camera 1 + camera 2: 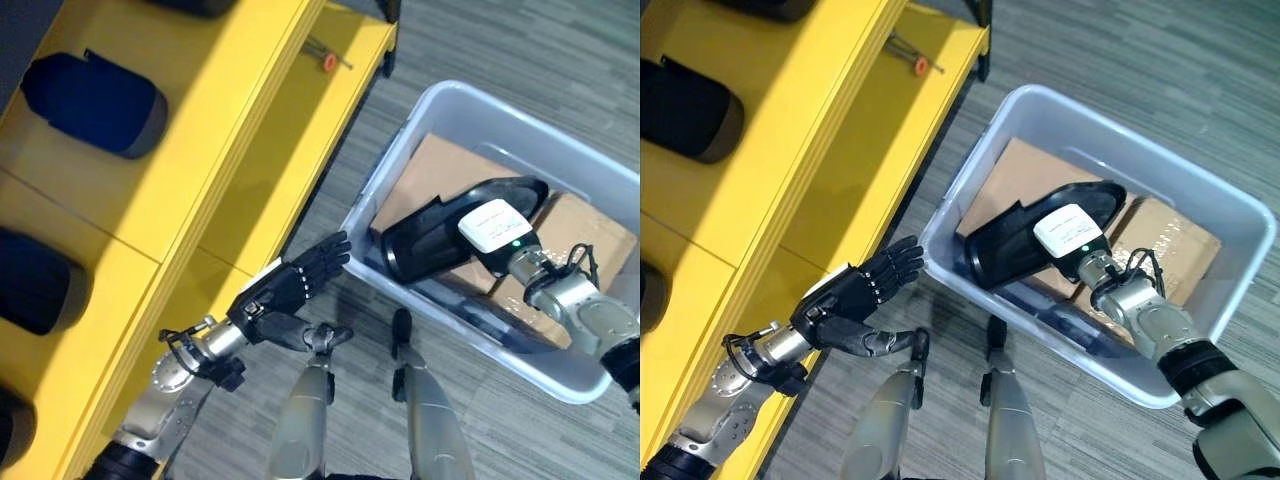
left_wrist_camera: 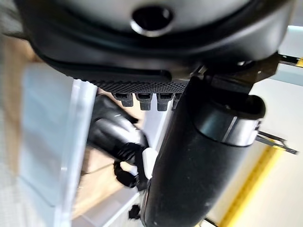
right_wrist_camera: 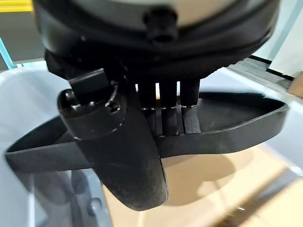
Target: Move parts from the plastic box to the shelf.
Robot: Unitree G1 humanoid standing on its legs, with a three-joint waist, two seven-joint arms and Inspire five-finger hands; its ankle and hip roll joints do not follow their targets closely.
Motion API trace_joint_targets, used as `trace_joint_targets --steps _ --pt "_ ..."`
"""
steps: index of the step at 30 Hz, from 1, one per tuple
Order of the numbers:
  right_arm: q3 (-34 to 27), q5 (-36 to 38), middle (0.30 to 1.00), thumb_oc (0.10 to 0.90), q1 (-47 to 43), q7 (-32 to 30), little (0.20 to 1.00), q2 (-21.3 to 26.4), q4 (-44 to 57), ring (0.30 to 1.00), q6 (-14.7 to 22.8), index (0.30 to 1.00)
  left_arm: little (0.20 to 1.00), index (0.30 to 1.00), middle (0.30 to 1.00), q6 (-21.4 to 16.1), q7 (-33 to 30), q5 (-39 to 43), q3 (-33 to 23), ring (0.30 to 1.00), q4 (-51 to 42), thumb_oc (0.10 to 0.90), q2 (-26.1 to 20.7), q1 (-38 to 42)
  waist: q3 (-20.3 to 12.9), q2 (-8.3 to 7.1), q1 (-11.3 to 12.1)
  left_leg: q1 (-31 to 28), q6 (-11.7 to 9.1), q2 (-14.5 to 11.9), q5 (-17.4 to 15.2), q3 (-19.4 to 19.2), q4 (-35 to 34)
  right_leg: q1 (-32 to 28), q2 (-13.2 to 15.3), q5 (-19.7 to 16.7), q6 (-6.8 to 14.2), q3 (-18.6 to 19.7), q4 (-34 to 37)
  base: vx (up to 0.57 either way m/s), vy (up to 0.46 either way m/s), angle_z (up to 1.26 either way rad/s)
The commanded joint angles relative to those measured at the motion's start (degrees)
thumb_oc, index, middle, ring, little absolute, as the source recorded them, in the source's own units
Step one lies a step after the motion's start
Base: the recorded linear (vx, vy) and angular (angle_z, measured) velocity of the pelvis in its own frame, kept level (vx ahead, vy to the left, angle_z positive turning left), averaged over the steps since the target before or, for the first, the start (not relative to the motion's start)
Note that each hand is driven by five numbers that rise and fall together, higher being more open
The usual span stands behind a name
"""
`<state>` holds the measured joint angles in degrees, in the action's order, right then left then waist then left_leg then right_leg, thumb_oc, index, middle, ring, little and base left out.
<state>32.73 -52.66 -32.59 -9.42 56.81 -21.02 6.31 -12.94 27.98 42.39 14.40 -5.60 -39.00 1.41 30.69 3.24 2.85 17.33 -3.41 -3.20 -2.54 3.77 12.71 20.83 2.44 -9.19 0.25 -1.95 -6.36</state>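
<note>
- Grey striped carpet runs under a translucent plastic box (image 1: 1200, 215) standing just beside a yellow shelf (image 1: 215, 150).
- Cardboard packages (image 1: 1015, 175) line the box floor.
- Right hand (image 1: 1072, 235), fingers curled, grips a black shell-shaped part (image 1: 1015, 245) inside the box, above the cardboard.
- Left hand (image 1: 290, 290) hovers with fingers straight and holding nothing, between shelf and box rim.
- Dark blue parts (image 1: 95, 95) lie on the shelf.
- A small orange-tipped tool (image 1: 328, 58) rests near the shelf's far end.

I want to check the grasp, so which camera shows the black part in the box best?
The right eye view: the whole black part shows in the plastic box. The right wrist view shows the right hand gripping its edge; the left wrist view barely shows it.
</note>
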Motion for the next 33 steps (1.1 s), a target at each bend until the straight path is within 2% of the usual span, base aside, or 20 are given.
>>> trace_joint_targets --steps 1,4,5,7,9,11,13,14,17,19,20,21,22,24,25,30,33 --pt "-5.5 5.2 0.300 0.400 -2.3 1.0 0.300 4.8 6.7 0.300 1.6 0.300 1.000 1.000 1.000 0.0 0.3 -1.3 -1.8 1.000 -7.4 0.900 0.0 -1.9 -4.2 -2.42 -1.1 -2.9 -0.2 -2.9 7.9 1.5 -12.8 -6.5 -2.9 14.3 0.5 -0.5 -4.7 0.07 0.121 -0.10" --pt "-9.7 7.0 0.300 0.400 3.3 4.3 0.300 5.7 11.3 0.300 2.6 0.300 1.000 1.000 1.000 0.6 1.1 -1.8 -2.1 1.000 -7.5 0.900 0.4 -3.0 -6.6 -3.31 -2.1 -5.1 -0.5 -3.5 8.0 0.5 -14.5 -9.3 -2.8 13.2 1.0 0.3 -1.6 0.07 0.110 -0.05" --pt "-12.2 9.9 0.300 0.400 7.3 6.4 0.300 6.1 13.6 0.300 2.6 0.300 1.000 1.000 1.000 1.0 0.9 -2.1 -2.3 1.000 -7.7 0.900 0.7 -3.5 -7.9 -3.94 -2.8 -6.4 -0.7 -3.9 8.1 0.1 -15.1 -10.8 -2.4 12.4 1.4 0.7 0.0 0.10 0.148 -0.05" --pt "-15.2 13.3 0.300 0.400 11.7 8.6 0.300 5.4 14.3 0.300 1.8 0.300 1.000 1.000 1.000 3.5 0.2 -2.7 -2.0 1.000 -7.7 0.900 1.4 -3.7 -10.0 -4.68 -3.5 -8.3 -0.9 -4.3 8.2 -0.7 -15.8 -12.7 -2.0 11.3 1.9 1.3 2.0 0.09 0.139 -0.16" --pt "-16.2 20.3 0.300 0.400 12.5 11.4 0.300 4.8 12.8 0.300 -0.6 0.300 1.000 1.000 1.000 2.2 -2.7 -6.5 -1.0 1.000 -6.2 0.900 2.1 -2.2 -12.4 -5.59 -4.4 -10.3 -1.0 -4.4 7.8 -1.7 -16.7 -14.7 -1.5 10.2 2.4 1.8 4.3 0.07 0.147 -0.22" --pt "-17.6 24.5 0.300 0.400 13.5 13.6 0.300 3.8 12.1 0.300 -1.5 0.300 1.000 1.000 1.000 2.2 -3.4 -7.6 -0.7 1.000 -5.8 0.900 2.8 -1.3 -14.3 -6.11 -4.9 -11.5 -1.0 -4.5 7.5 -2.5 -16.9 -16.2 -1.2 9.5 2.6 2.0 5.6 0.07 0.120 -0.17" --pt "-18.9 29.4 0.300 0.400 13.7 15.5 0.300 3.0 12.8 0.300 -2.5 0.300 1.000 1.000 1.000 3.8 -3.3 -12.6 0.1 1.000 -5.0 0.900 3.4 0.4 -16.6 -6.50 -6.0 -13.1 -0.9 -4.5 6.9 -3.6 -17.2 -17.6 -1.0 8.7 2.9 2.3 7.0 0.09 0.118 -0.08" --pt "-20.1 34.0 0.300 0.400 13.7 16.2 0.300 3.4 13.2 0.300 -3.0 0.300 1.000 1.000 1.000 3.0 -3.8 -16.3 0.9 1.000 -4.9 0.900 3.4 0.7 -17.6 -6.64 -6.4 -14.1 -1.0 -4.5 6.7 -4.1 -17.2 -18.2 -0.8 8.3 3.1 2.6 7.7 0.10 0.124 -0.23" --pt "-23.7 38.2 0.300 0.400 13.5 19.2 0.300 3.2 13.5 0.300 -2.1 0.300 1.000 1.000 1.000 1.5 -6.6 -21.2 2.5 1.000 -4.7 0.900 2.6 2.5 -19.8 -6.57 -7.8 -16.1 -0.8 -4.5 5.6 -5.6 -17.6 -19.6 -0.5 7.9 3.6 3.4 8.8 0.07 0.127 -0.17" --pt "-24.7 40.5 0.300 0.400 12.7 23.8 0.300 2.9 14.8 0.300 -1.8 0.300 1.000 1.000 1.000 -2.7 -13.2 -28.2 3.4 1.000 -3.7 0.900 2.8 4.9 -21.3 -6.50 -8.9 -17.6 -0.8 -4.5 4.8 -6.6 -17.7 -20.7 -0.3 7.6 4.0 4.2 9.9 0.06 0.103 -0.38" --pt "-25.3 42.5 0.300 0.400 12.7 26.9 0.300 2.9 16.3 0.300 -1.4 0.300 1.000 1.000 1.000 -1.4 -14.2 -31.7 3.7 1.000 -2.8 0.900 2.9 6.5 -22.0 -6.61 -9.6 -18.5 -0.7 -4.5 4.1 -7.3 -17.7 -21.3 -0.2 7.3 4.1 4.7 10.5 0.03 0.112 -0.43" --pt "-25.6 45.8 0.300 0.400 12.1 30.9 0.300 3.9 17.4 0.300 -0.4 0.300 1.000 1.000 1.000 -3.7 -16.7 -37.8 5.0 1.000 -1.9 0.900 2.8 8.5 -22.7 -6.44 -10.4 -19.1 -0.7 -4.4 3.5 -7.8 -17.7 -21.8 -0.1 7.3 4.3 5.3 10.7 0.01 0.105 -0.25" --pt "-25.5 47.3 0.300 0.400 11.5 32.4 0.300 4.4 17.4 0.300 -0.5 0.300 1.000 1.000 1.000 -4.7 -18.3 -40.1 5.5 1.000 -2.0 0.900 2.5 9.6 -22.8 -6.41 -10.6 -19.3 -0.7 -4.4 3.4 -7.8 -17.7 -21.9 0.0 7.4 4.4 5.5 10.7 -0.02 0.078 -0.05" --pt "-24.6 48.8 0.300 0.400 9.3 33.1 0.300 5.0 15.8 0.300 -0.1 0.300 1.000 1.000 1.000 -6.4 -21.2 -43.8 6.9 1.000 -1.5 0.900 2.2 12.1 -23.3 -6.51 -10.9 -19.9 -0.7 -4.3 2.9 -8.1 -17.7 -22.1 0.2 7.2 4.7 5.7 11.1 -0.01 0.024 -0.11" --pt "-22.9 50.7 0.300 0.400 6.1 33.4 0.300 5.5 14.2 0.300 0.0 0.300 1.000 1.000 1.000 -8.3 -23.7 -48.1 8.2 1.000 -1.7 0.900 2.0 13.6 -23.8 -6.58 -11.1 -20.2 -0.8 -4.3 2.5 -8.4 -17.7 -22.1 0.3 6.9 5.0 6.2 11.4 0.00 0.018 -0.11" --pt "-21.3 52.6 0.300 0.400 1.5 35.3 0.300 5.3 15.8 0.300 -0.7 0.300 1.000 1.000 1.000 -8.6 -28.4 -54.7 9.6 1.000 -1.7 0.900 2.0 16.3 -25.1 -6.81 -11.7 -20.7 -0.7 -4.1 1.6 -8.6 -17.7 -21.9 0.5 6.7 5.6 7.1 11.4 0.00 0.002 -0.01" --pt "-21.2 53.5 0.300 0.400 1.1 39.5 0.300 5.3 19.1 0.300 -2.0 0.300 1.000 1.000 1.000 -9.0 -32.5 -58.2 9.8 1.000 -0.8 0.900 1.3 17.2 -25.6 -6.95 -12.1 -20.8 -0.6 -4.1 1.7 -9.3 -17.7 -21.8 0.6 6.4 5.8 7.4 11.4 -0.01 0.018 -0.03"
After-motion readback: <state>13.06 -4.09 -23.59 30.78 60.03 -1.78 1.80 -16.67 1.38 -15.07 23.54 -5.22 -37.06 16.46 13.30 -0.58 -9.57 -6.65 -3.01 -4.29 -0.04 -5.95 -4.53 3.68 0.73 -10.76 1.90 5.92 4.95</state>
